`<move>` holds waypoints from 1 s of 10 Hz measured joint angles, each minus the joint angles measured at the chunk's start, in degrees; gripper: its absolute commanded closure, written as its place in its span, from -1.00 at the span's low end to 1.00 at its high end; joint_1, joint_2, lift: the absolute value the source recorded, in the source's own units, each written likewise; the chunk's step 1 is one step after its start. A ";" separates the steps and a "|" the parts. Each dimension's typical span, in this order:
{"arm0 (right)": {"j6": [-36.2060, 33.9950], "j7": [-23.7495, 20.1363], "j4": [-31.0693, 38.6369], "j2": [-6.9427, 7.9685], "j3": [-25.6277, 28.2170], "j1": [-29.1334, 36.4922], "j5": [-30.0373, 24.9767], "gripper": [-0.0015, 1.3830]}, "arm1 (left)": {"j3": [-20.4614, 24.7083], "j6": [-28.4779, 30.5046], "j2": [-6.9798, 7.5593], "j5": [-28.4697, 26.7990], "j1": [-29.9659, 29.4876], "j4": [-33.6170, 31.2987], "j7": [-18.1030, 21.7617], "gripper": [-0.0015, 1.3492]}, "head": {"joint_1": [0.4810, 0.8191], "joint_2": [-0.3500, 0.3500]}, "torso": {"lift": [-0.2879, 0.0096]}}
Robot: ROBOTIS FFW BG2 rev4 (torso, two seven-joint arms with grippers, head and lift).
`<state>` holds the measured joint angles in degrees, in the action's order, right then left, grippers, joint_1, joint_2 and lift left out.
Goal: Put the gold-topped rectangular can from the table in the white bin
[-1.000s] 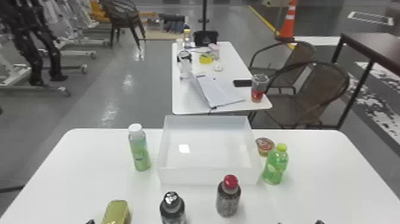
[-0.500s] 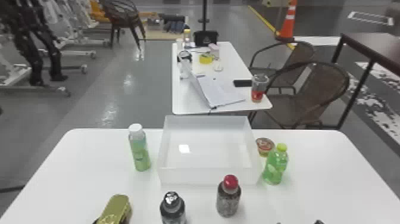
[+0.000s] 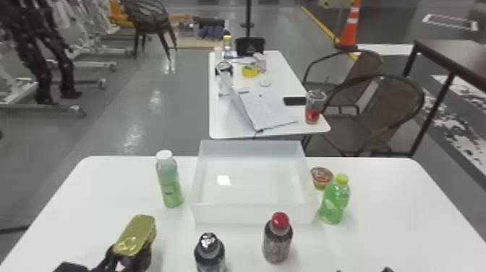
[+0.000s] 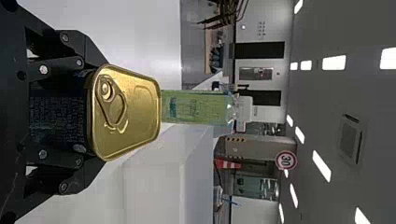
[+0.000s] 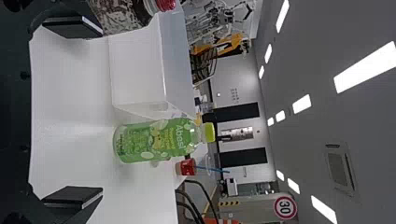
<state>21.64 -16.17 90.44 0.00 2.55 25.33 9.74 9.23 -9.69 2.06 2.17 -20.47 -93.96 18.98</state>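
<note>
So far, only the grasp appears to have been accomplished: the gold-topped rectangular can (image 3: 136, 231) is clamped between the fingers of the left gripper (image 4: 99, 115), at the lower left of the head view, outside the white bin (image 3: 253, 214) near the centre. Carrying and release are left to be done. The right gripper (image 5: 101, 111) is spread, with nothing grasped.

Gripped in my left hand (image 3: 126, 258), the gold-topped can (image 3: 136, 229), lid up, perhaps tilted; ahead, rightward of it, the open white bin (image 3: 253, 214).
</note>
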 measured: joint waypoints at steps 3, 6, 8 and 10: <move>0.00 -0.05 -0.10 0.00 -0.01 -0.01 0.20 -0.84 | 0.86 7.84 -0.98 -3.16 3.20 -9.42 4.51 0.66 | -0.60 0.00 | 0.26; 0.01 -0.09 -0.47 0.00 -0.30 -0.28 0.39 -0.84 | -0.80 14.06 0.82 -4.05 11.48 -7.94 13.94 0.66 | -0.60 0.00 | 0.26; 0.02 -0.29 -0.76 0.00 -0.41 -0.57 0.56 -0.84 | -5.64 14.17 3.89 -2.35 17.28 -3.03 15.16 0.65 | -0.60 0.00 | 0.26; 0.04 -0.58 -1.08 0.00 -0.48 -0.90 0.68 -0.84 | -9.97 13.13 4.53 -1.48 22.81 3.60 17.96 0.65 | -0.60 0.00 | 0.26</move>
<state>21.67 -16.75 89.36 0.00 2.06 24.42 10.42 -0.74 3.44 6.59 0.69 2.34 -90.36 36.94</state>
